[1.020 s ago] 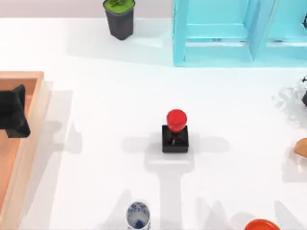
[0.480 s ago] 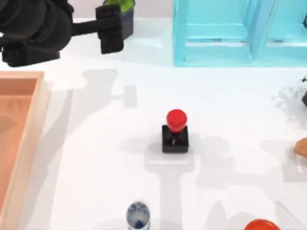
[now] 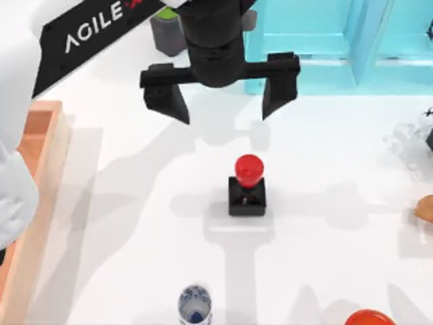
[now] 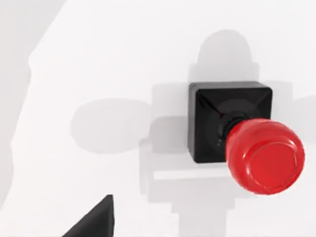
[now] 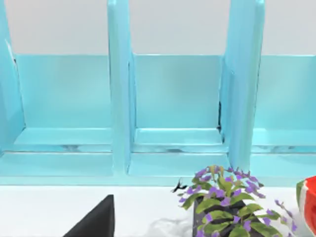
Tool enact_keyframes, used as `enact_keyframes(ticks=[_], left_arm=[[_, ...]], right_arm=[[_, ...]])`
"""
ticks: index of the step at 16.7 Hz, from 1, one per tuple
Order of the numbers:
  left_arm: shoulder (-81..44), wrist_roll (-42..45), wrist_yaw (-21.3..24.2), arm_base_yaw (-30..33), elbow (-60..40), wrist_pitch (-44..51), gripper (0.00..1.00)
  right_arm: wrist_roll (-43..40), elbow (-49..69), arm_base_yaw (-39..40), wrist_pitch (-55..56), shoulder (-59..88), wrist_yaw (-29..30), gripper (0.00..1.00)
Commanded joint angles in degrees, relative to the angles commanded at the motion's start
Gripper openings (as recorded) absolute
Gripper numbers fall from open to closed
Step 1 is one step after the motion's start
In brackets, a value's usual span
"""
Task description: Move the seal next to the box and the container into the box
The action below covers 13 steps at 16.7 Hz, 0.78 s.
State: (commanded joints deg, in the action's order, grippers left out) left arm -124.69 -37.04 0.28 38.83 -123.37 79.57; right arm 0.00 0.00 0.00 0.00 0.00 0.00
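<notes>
The seal (image 3: 247,183), a red ball knob on a black square base, stands upright mid-table. My left gripper (image 3: 223,100) hovers open just behind it, higher up, its fingers (image 3: 167,99) spread wide and empty. The left wrist view looks down on the seal (image 4: 232,123), off to one side of the gripper's line. The container (image 3: 195,305), a small white cup with blue flowers, stands at the front edge. The box (image 3: 53,135), a light-wood tray, lies at the left edge, partly under my left arm. My right arm is parked facing the shelf.
A turquoise shelf unit (image 3: 325,47) spans the back right. A dark grey pot (image 3: 164,35) is half hidden behind my left arm. A purple-flowered plant (image 5: 224,210) stands at the right edge, a red-orange round object (image 3: 369,318) at the front right.
My left arm swung from over the box, along the back left, to the middle of the table. Its gripper now hangs open behind the seal. The seal and the container have not moved.
</notes>
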Motion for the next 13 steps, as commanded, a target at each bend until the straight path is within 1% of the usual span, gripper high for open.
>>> enact_keyframes(ticks=[3, 5, 7, 13], left_arm=[[-9.20, -2.76, -0.02, 2.79, -9.07, 5.86, 1.00], [-12.77, -3.84, -0.03, 3.87, -12.54, 8.13, 1.00], [-13.91, -4.18, -0.03, 4.22, -13.64, 8.86, 1.00], [-13.80, -4.00, -0.03, 4.03, -12.61, 7.89, 1.00]], right_arm=[[0.00, 0.00, 0.00, 0.00, 0.00, 0.00, 1.00], [0.00, 0.00, 0.00, 0.00, 0.00, 0.00, 1.00], [0.00, 0.00, 0.00, 0.00, 0.00, 0.00, 1.00], [0.00, 0.00, 0.00, 0.00, 0.00, 0.00, 1.00]])
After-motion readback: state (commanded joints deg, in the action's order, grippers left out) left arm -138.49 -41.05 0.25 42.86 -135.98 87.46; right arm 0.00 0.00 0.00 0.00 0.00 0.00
